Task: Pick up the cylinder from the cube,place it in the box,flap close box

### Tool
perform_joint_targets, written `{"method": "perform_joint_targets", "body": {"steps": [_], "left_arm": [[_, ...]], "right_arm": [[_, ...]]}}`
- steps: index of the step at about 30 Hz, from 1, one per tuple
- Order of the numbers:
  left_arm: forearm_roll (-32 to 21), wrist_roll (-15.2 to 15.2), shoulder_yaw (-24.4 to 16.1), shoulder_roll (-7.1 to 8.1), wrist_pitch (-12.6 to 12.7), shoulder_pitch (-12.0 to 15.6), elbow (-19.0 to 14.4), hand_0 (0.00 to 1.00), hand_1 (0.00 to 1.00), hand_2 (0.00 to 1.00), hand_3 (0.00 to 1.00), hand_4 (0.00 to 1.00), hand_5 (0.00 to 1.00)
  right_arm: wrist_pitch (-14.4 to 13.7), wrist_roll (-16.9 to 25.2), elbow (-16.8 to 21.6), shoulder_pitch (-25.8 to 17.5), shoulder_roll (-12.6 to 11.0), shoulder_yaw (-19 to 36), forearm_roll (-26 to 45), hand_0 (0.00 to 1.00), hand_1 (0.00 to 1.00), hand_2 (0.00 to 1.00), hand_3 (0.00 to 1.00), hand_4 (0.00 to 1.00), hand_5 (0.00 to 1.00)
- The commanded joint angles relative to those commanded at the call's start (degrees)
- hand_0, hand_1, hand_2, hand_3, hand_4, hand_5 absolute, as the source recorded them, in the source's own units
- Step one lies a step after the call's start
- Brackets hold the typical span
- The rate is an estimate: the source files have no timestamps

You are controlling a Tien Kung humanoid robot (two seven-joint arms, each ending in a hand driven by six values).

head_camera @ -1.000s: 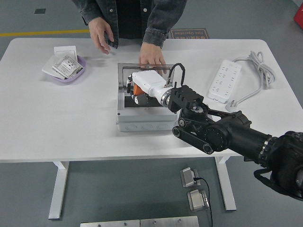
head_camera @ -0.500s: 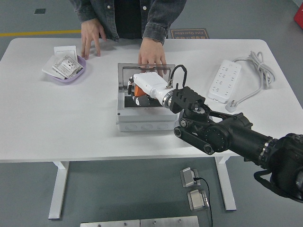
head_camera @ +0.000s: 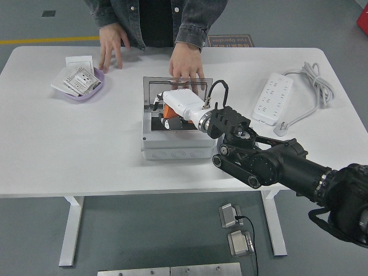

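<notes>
A grey box (head_camera: 172,146) stands open at the table's middle, its lid (head_camera: 150,86) raised at the far side. My right hand (head_camera: 179,104), white-cased on a black arm, reaches from the right down into the box. An orange piece (head_camera: 167,109) shows between its fingers; whether the hand holds it is hidden. No separate cylinder or cube can be made out. A person at the far side rests one hand (head_camera: 185,68) on the lid's top edge and the other hand (head_camera: 109,49) on the table.
A purple dish (head_camera: 86,92) with small packets sits at the far left. A white power strip (head_camera: 273,98) with its coiled cable (head_camera: 313,80) lies at the right. The table's near edge runs just below the box.
My right hand has sunk slightly lower and to the right inside the box. The person's free hand moved left and came down flat on the table by the dish.
</notes>
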Motion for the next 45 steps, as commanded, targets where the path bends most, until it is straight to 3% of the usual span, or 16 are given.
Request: {"method": "perform_joint_targets", "body": {"steps": [5, 6, 16, 26, 34, 38, 45], "left_arm": [[0.1, 0.0, 0.1, -0.08, -0.1, -0.1, 0.0, 0.641, 0.673, 0.651, 0.674, 0.747, 0.306], [0.1, 0.0, 0.2, -0.09, -0.1, -0.1, 0.0, 0.64, 0.673, 0.651, 0.672, 0.746, 0.305], [0.1, 0.1, 0.3, 0.02, -0.2, 0.2, 0.0, 0.639, 0.673, 0.651, 0.671, 0.746, 0.305], [-1.5, 0.0, 0.9, -0.24, 0.0, 1.7, 0.0, 0.64, 0.673, 0.651, 0.671, 0.745, 0.3], [-2.3, -0.1, 0.9, -0.12, 0.2, 2.1, 0.0, 0.64, 0.673, 0.651, 0.671, 0.745, 0.303], [-2.2, -0.3, 0.8, -0.13, 0.2, 1.9, 0.0, 0.64, 0.673, 0.651, 0.671, 0.746, 0.302], [-1.8, -0.2, 0.6, -0.06, 0.2, 1.6, 0.0, 0.64, 0.672, 0.651, 0.672, 0.747, 0.301]], "right_arm": [[-0.1, 0.0, 0.0, -0.1, 0.0, 0.1, 0.1, 0.48, 0.474, 0.589, 0.667, 0.745, 0.383], [-0.2, 0.0, 0.0, -0.1, 0.0, 0.1, 0.1, 0.549, 0.504, 0.599, 0.706, 0.831, 0.467], [-0.1, -0.3, 1.1, -0.6, 0.0, 0.3, 0.9, 0.553, 0.496, 0.6, 0.727, 0.857, 0.495], [2.8, -3.6, 12.5, -2.8, -0.2, 1.2, 10.1, 0.556, 0.486, 0.598, 0.729, 0.875, 0.518], [5.0, -5.5, 21.3, -1.4, -4.2, 6.1, 10.9, 0.552, 0.482, 0.597, 0.736, 0.863, 0.518], [4.9, -5.3, 20.2, 0.5, -5.1, 8.7, 11.1, 0.532, 0.485, 0.602, 0.739, 0.858, 0.523], [4.5, -4.3, 13.7, 4.0, -5.3, 11.0, 11.3, 0.52, 0.483, 0.604, 0.737, 0.852, 0.516]]}}
